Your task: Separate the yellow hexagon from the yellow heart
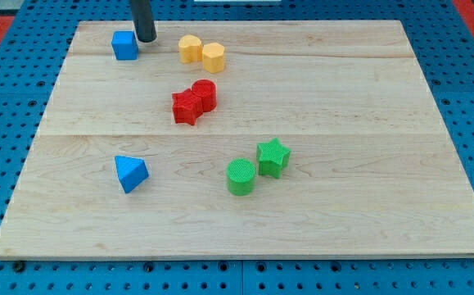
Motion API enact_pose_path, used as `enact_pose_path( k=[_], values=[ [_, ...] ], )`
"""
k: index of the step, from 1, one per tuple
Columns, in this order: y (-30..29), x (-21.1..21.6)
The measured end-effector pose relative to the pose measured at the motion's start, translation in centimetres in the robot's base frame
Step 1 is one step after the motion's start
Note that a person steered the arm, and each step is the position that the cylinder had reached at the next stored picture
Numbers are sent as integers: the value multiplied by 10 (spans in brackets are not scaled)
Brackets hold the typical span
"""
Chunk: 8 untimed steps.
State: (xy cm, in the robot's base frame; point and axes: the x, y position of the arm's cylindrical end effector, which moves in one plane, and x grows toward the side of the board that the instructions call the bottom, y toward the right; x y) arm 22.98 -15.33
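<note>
My tip (pixel 146 39), a bare rod with no claw to open or close, rests just right of the blue cube (pixel 124 45). Farther right, yellow heart (pixel 190 48) touches yellow hexagon (pixel 214 57).

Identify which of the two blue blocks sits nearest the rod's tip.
The blue cube at the view's top left, just left of my tip; the blue triangular block lies far below.

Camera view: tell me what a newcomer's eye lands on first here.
Bright blocks sit in same-colour pairs on the pale wooden board: the yellow heart touching the yellow hexagon near the view's top, two red blocks mid-board, and a green cylinder beside a green star lower down. My tip stands at the top, just right of the blue cube.
</note>
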Motion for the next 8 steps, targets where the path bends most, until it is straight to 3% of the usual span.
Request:
enact_pose_path(
  k=[2, 4, 5, 7, 8],
  values=[
    [18, 2],
    [-39, 6],
    [-24, 10],
    [85, 46],
    [73, 26]
  ],
)
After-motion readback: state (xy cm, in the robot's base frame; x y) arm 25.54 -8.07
